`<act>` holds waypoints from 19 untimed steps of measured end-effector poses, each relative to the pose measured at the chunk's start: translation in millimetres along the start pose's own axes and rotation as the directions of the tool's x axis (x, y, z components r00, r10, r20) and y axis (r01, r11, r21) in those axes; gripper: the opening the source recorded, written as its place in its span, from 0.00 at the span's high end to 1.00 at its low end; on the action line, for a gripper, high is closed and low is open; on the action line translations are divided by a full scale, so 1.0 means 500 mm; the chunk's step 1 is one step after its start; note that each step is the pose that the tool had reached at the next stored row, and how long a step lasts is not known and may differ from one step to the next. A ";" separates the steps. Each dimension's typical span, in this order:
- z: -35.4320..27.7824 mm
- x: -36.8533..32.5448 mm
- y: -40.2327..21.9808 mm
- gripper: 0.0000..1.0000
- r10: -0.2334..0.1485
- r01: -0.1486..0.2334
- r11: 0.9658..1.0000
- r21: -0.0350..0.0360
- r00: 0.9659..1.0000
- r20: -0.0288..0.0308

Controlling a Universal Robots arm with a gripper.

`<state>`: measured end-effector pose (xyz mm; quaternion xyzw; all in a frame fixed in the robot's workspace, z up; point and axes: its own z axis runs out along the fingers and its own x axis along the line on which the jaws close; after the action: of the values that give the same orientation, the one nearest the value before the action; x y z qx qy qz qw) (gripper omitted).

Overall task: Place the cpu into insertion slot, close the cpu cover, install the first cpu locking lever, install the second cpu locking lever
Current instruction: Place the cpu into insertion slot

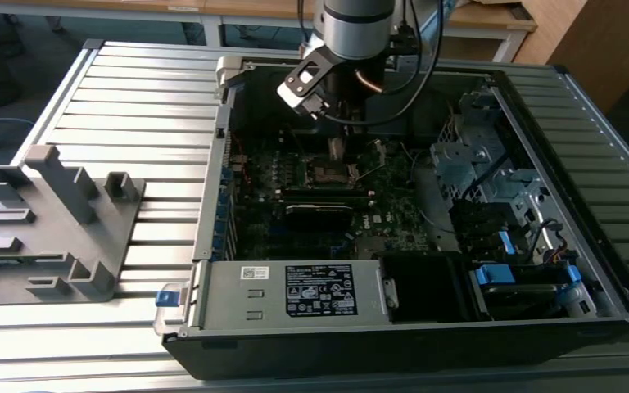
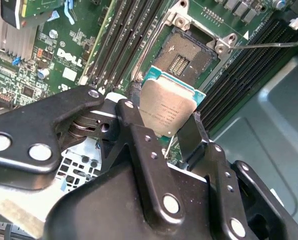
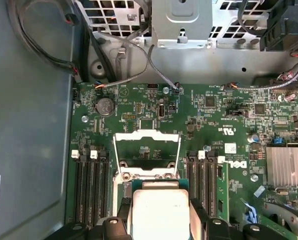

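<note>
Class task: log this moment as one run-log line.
gripper: shut on small silvery-grey square cpu | cpu: near open black socket, not seated | thin silvery cpu cover frame: raised

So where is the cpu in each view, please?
Exterior view: the cpu, small, under the arm, just over the socket.
Second wrist view: the cpu between the fingers, beside the socket.
First wrist view: the cpu between the fingers, before the socket and raised cpu cover.
Shared landmark: the socket.

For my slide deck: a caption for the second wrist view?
The hand grips the cpu by two opposite edges, close to the empty socket.
</note>
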<state>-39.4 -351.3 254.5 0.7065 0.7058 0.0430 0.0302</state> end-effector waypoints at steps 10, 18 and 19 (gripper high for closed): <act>0.013 0.000 -0.012 0.46 0.000 0.000 1.000 -0.018 1.000 0.000; 0.031 0.002 -0.028 0.46 0.000 0.000 1.000 -0.018 1.000 0.000; 0.035 0.002 -0.029 0.46 0.000 0.000 1.000 -0.018 1.000 0.000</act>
<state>-52.1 -350.0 235.8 0.7061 0.7055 0.0493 0.0366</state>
